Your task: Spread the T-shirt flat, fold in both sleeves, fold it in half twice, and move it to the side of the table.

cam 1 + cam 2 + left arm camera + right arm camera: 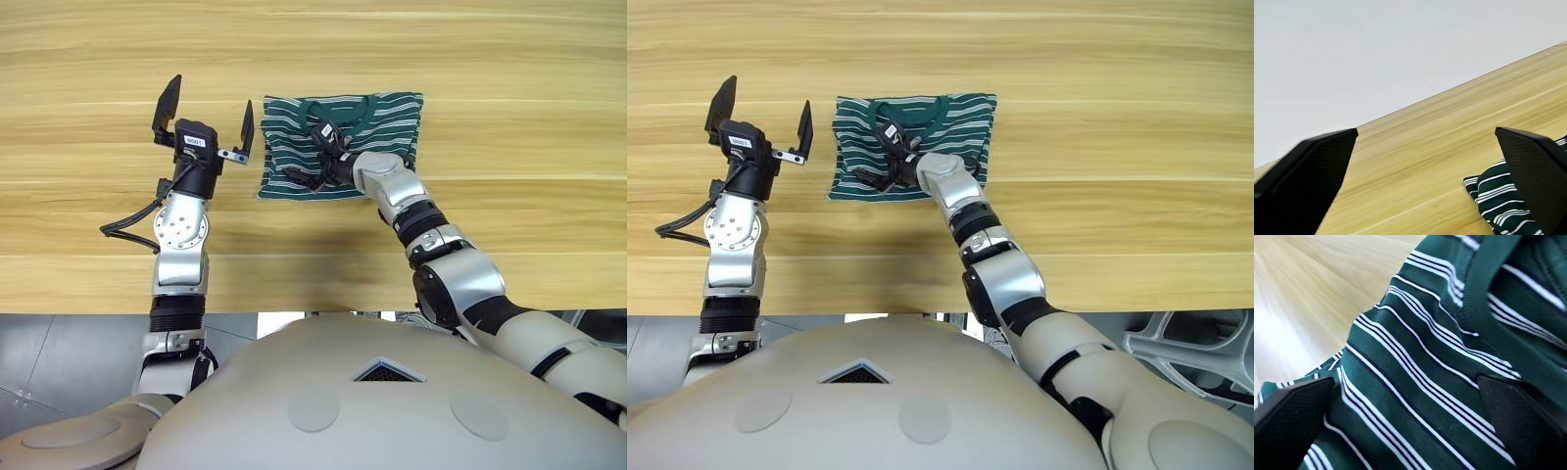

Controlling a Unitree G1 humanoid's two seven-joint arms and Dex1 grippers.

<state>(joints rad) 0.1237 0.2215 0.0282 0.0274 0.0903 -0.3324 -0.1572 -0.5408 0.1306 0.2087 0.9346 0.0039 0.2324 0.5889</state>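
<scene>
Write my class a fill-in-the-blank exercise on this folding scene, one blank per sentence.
The T-shirt is green with ___ stripes.
The right tool rests on it; the left tool beside it has fingers ___.
The table is made of ___.
Missing words: white, open, wood.
</scene>
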